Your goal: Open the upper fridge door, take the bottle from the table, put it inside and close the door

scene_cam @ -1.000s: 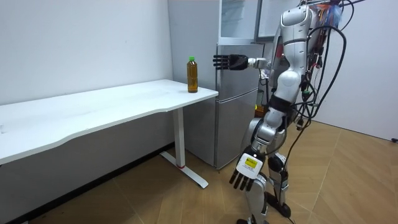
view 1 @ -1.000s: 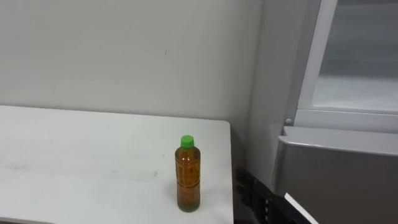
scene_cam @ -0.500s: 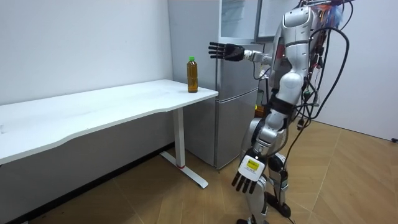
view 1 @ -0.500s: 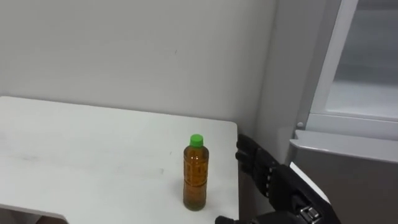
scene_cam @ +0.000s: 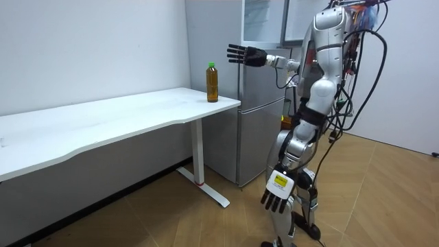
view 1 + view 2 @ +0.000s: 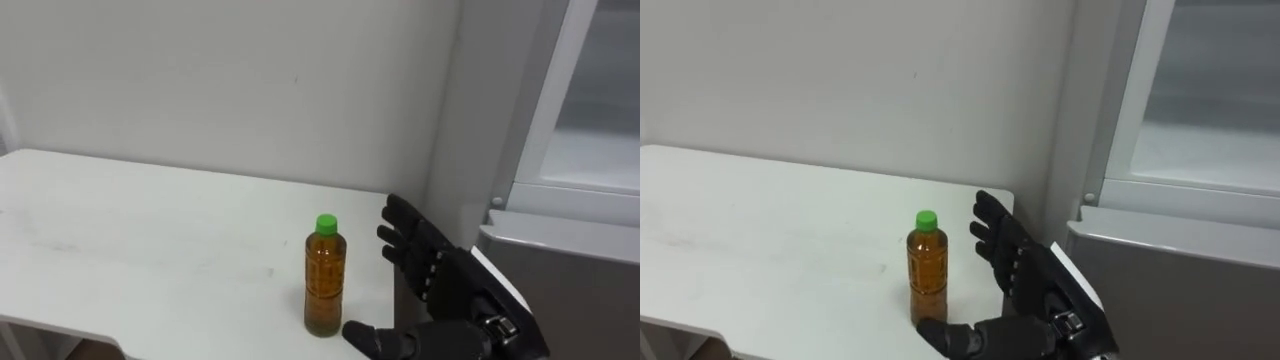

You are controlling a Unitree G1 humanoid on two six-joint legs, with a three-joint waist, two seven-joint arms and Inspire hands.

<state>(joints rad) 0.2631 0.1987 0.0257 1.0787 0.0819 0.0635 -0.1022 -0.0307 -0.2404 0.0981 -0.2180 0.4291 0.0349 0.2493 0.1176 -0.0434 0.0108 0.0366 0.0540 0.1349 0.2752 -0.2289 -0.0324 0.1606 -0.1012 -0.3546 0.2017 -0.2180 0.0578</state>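
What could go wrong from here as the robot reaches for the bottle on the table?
1. The right hand is open, close beside the slim, upright bottle; a sideways bump could topple it.
2. The bottle stands near the table corner next to the fridge, so a knock might send it off the edge.
3. The left hand hangs open at the robot's side, too far away to steady it.

The right forearm is stretched forward at chest height, and the right hand (image 6: 440,280) is held edge-up with its fingers (image 6: 400,225) straight and slightly spread and its thumb (image 6: 368,338) splayed out low. The left arm hangs at the side, the left hand (image 5: 276,193) beside the thigh, fingers relaxed and pointing down.
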